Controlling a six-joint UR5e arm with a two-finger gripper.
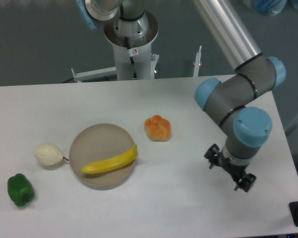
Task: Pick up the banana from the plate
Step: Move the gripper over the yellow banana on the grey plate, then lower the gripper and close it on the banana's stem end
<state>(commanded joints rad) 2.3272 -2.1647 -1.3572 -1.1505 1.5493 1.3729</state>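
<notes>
Jaws are wide open; gripper (229, 171) is being kept well apart from banana (110, 161) on plate (92, 140), so its middle should be targeted.

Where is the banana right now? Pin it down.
The banana lies across the lower right part of the plate, left of centre in the camera view, with the orange fruit up to its right.

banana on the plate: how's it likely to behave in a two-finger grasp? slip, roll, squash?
The banana looks smooth and glossy, so it may slip between narrow fingers. Its curve probably makes it pivot rather than roll away. It lies across the plate with one tip on the rim, so a push could slide it off. The gripper is far right.
</notes>
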